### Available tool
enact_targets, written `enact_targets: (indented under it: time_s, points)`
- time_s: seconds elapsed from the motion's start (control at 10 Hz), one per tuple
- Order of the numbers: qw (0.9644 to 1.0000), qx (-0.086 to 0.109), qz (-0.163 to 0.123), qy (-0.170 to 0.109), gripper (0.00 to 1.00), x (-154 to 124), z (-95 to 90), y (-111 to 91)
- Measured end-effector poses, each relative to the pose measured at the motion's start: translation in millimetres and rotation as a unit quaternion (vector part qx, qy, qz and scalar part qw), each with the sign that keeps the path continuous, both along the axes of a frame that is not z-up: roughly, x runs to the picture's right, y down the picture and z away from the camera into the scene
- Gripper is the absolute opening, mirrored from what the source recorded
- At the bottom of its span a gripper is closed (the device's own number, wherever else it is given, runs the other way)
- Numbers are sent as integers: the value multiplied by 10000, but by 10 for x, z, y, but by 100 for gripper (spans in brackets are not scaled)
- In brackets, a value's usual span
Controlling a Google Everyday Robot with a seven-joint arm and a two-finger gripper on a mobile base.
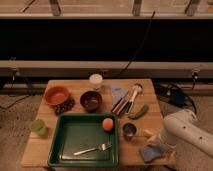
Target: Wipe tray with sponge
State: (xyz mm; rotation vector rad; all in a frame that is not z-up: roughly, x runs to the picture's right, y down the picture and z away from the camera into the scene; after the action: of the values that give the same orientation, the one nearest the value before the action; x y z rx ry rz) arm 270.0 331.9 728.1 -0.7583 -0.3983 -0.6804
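The dark green tray (65,152) lies at the front left of the wooden table. An orange ball (107,124) and a fork (93,148) lie inside it. The blue-grey sponge (149,152) lies on the table at the front right, to the right of the tray. My white arm (186,129) comes in from the lower right. My gripper (165,146) hangs just right of the sponge, close above the table's front right corner.
Behind the tray stand an orange bowl (56,95), a dark bowl (91,100) and a white cup (95,80). A pale cloth (118,92), utensils (126,103), a green vegetable (138,111) and a small metal cup (129,131) lie to the right. A green cup (38,127) stands left.
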Motion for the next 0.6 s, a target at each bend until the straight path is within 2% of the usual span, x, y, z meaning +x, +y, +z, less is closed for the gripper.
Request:
enact_targets:
  time_s: [0.3, 0.4, 0.6]
  points:
    - [10000, -21, -50, -6, 72, -21, 68, 45]
    - [10000, -22, -54, -18, 68, -29, 83, 55]
    - [9999, -37, -48, -81, 48, -36, 73, 65]
